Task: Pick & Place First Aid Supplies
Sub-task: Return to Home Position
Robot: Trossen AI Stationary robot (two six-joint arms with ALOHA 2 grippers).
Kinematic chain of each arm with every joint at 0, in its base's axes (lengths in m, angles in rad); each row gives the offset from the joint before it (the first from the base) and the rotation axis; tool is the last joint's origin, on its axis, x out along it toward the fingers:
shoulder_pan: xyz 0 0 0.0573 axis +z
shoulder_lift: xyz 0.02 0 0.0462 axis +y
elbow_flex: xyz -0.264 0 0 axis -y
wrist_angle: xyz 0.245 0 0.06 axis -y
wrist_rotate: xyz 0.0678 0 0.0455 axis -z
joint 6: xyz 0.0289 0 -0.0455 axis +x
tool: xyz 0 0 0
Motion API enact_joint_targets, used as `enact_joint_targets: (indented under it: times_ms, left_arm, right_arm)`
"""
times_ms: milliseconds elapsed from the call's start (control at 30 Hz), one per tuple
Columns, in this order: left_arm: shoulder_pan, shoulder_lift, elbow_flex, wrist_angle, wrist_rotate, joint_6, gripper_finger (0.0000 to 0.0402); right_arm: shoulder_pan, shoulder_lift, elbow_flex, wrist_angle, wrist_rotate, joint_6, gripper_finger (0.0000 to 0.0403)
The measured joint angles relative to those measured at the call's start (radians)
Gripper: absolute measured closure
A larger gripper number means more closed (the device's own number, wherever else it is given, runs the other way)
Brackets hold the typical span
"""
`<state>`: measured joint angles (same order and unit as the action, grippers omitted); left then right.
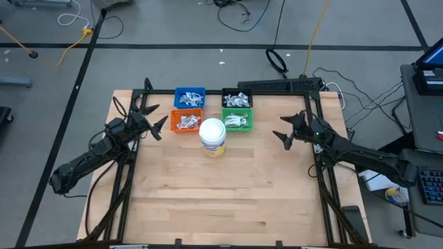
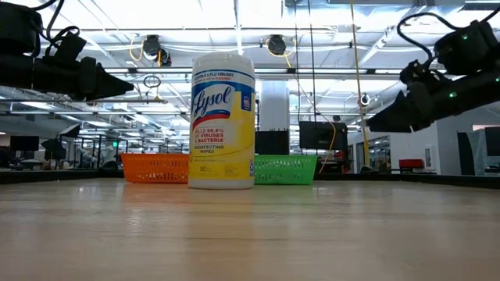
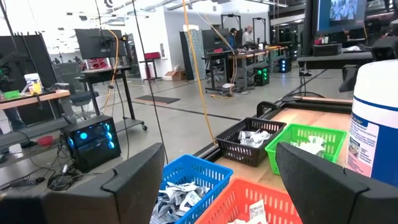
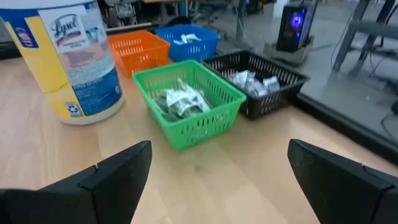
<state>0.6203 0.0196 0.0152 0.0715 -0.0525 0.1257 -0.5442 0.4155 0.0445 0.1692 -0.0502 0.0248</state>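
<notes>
Clearance: near and middle table open, obstacles bunched at far centre.

Bare wood of the table [image 1: 228,200] runs unbroken across its near and middle parts. Four bins sit at the far edge: blue bin [image 1: 190,96] behind orange bin [image 1: 187,122], black bin [image 1: 237,99] behind green bin [image 1: 237,121], each pair close-set. A narrow lane splits the two pairs, and the jar [image 1: 212,136] stands at its near mouth. All bins are open from above. The left gripper [image 1: 163,128] hangs just beside the orange bin. The right gripper [image 1: 282,133] is set off from the green bin, with clear wood between. Both are raised, fingers spread.
</notes>
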Motion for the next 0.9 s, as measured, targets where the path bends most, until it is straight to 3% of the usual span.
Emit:
enact_joint_targets:
  times_ms: [900]
  left_arm:
    - [0.000, 0.000, 0.000, 0.000, 0.000, 0.000, 0.0092]
  right_arm:
    - [0.000, -0.367, -0.030, -0.021, 0.000, -0.070, 0.0031]
